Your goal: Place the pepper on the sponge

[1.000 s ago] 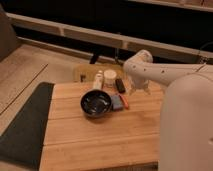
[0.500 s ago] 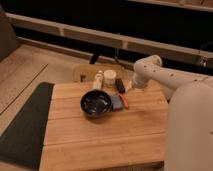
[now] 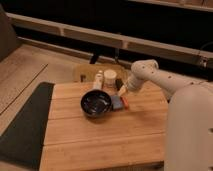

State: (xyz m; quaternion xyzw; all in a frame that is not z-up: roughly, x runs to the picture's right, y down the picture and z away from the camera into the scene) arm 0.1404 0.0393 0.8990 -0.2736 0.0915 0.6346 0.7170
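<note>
The orange-red pepper (image 3: 126,104) lies on the wooden table (image 3: 100,140), against the right edge of the blue-grey sponge (image 3: 117,102). The sponge sits flat just right of the round black bowl (image 3: 96,103). My gripper (image 3: 122,91) hangs on the white arm that reaches in from the right, its pale tip just above the pepper and the sponge's far right corner. It is not touching the pepper.
A white cup (image 3: 110,77) and a small pale bottle (image 3: 99,79) stand at the table's far edge behind the bowl. A round wooden seat (image 3: 87,71) is behind the table. A dark mat (image 3: 25,125) lies on the floor at left.
The arm's elbow has shifted a little to the right, and the gripper tip has dropped slightly toward the pepper and sponge. The bowl, sponge and cup have not moved.
</note>
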